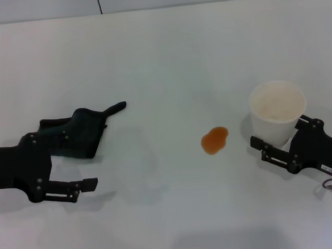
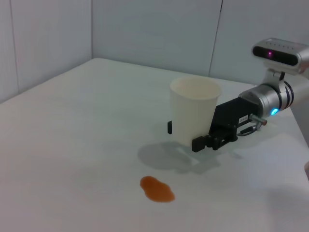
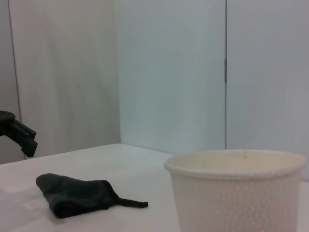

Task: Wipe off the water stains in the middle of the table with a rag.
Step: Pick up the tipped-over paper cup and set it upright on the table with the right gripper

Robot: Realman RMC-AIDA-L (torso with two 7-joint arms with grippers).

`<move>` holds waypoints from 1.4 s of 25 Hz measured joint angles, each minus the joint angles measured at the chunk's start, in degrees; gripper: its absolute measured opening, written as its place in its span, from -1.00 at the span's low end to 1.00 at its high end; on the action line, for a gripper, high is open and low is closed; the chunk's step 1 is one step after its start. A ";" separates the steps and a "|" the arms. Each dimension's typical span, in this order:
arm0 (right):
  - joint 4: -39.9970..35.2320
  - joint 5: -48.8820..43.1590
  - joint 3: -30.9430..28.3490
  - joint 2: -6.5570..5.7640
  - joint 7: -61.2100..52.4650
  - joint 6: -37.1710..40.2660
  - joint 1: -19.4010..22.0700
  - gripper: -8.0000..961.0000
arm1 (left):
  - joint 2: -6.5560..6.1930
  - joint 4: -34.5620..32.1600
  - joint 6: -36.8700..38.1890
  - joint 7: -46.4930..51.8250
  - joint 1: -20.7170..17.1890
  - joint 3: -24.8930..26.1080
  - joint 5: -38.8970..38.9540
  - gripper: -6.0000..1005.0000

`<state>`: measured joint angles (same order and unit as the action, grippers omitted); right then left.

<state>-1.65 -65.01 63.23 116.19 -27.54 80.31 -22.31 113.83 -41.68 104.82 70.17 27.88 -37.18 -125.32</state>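
The left hand (image 1: 71,159) overlaps the near part of the rag (image 1: 78,133) in the head view, hiding that portion and its far finger. The left arm is cut off at that view's edge. The right hand (image 1: 281,145) conceals the lower near wall of the paper cup (image 1: 277,111); its far finger lies behind the cup. In the right wrist view the cup (image 3: 239,193) is cut off at the frame's bottom, and the water stains are out of sight.

No lettering can be read anywhere. The black right gripper (image 2: 193,137) carries a small white label on its body, but its print is too small to make out.
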 joint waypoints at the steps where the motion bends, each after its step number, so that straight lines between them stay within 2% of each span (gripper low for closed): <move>1: 0.07 0.01 0.06 0.00 0.03 -0.11 0.00 0.50 | 0.04 0.04 -0.07 0.00 0.01 0.00 0.00 0.76; 7: 2.30 0.06 -0.05 0.00 1.43 -0.41 -0.99 0.51 | 0.14 0.19 -0.24 -0.06 0.00 0.00 0.05 0.76; 35: 3.06 0.38 -0.04 0.00 0.85 -1.12 -1.37 0.54 | 0.07 0.09 -0.13 -0.12 0.07 0.00 0.08 0.76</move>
<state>1.41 -64.63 63.19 116.19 -26.70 79.19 -23.68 113.90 -41.59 104.69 70.05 27.94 -37.18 -125.24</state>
